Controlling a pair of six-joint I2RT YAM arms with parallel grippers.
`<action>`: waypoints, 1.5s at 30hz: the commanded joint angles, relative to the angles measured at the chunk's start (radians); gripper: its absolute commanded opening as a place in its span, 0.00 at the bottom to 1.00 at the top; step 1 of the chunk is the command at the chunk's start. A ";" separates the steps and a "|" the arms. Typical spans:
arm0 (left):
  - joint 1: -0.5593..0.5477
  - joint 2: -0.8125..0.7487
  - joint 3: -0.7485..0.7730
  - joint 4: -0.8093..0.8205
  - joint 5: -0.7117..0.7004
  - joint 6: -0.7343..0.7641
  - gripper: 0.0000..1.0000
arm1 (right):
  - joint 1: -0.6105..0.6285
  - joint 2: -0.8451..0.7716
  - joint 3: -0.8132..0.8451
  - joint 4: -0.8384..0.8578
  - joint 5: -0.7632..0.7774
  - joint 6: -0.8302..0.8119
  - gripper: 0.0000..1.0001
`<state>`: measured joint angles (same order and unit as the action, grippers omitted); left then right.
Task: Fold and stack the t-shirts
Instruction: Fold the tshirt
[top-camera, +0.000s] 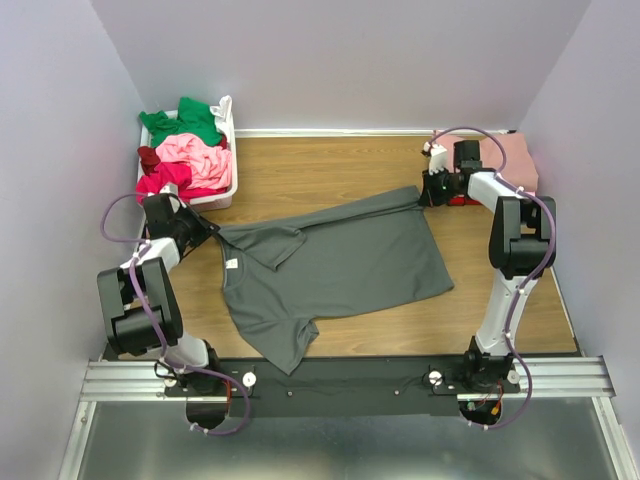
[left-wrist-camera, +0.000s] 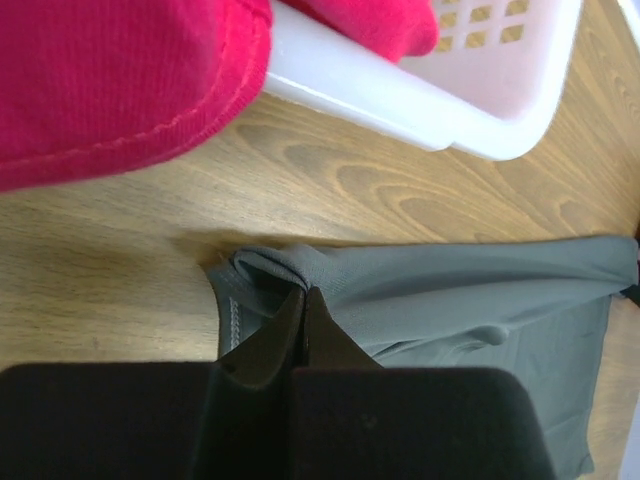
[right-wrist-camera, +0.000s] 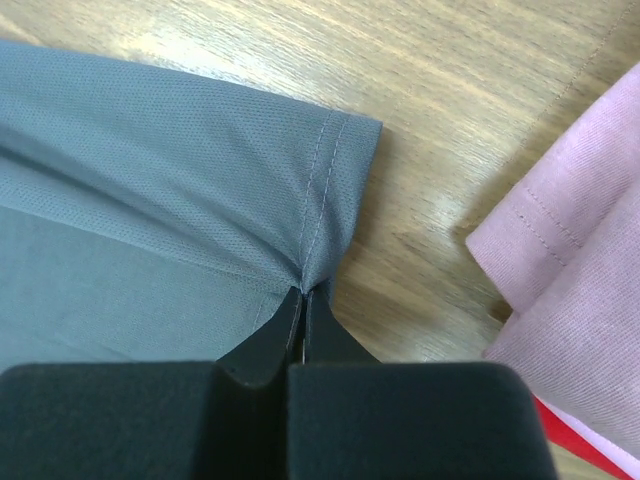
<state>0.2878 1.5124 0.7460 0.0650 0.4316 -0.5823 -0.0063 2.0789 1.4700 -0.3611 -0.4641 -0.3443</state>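
A dark grey t-shirt lies spread across the middle of the wooden table, its upper edge folded over. My left gripper is shut on its left shoulder corner, the cloth bunched at the fingertips. At the far right my right gripper is shut on the hem corner. A folded dusty rose t-shirt rests on a red one at the back right. Green, light pink and magenta t-shirts fill the basket.
The white plastic basket stands at the back left, right beside my left gripper; its rim shows in the left wrist view. Walls close in the table on three sides. The arms' rail runs along the near edge.
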 joint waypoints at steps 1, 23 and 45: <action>0.011 0.064 0.032 -0.008 0.047 0.038 0.00 | -0.012 -0.034 -0.011 -0.013 0.008 -0.041 0.02; 0.011 -0.311 0.098 -0.148 -0.145 0.176 0.65 | 0.080 -0.344 -0.140 -0.215 -0.315 -0.411 0.70; 0.011 -0.796 -0.071 -0.182 -0.116 0.272 0.69 | 0.968 0.069 0.196 0.002 0.146 -0.354 0.62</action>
<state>0.2943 0.7380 0.6750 -0.1150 0.3450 -0.3317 0.9352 2.0899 1.5963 -0.3866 -0.4294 -0.7753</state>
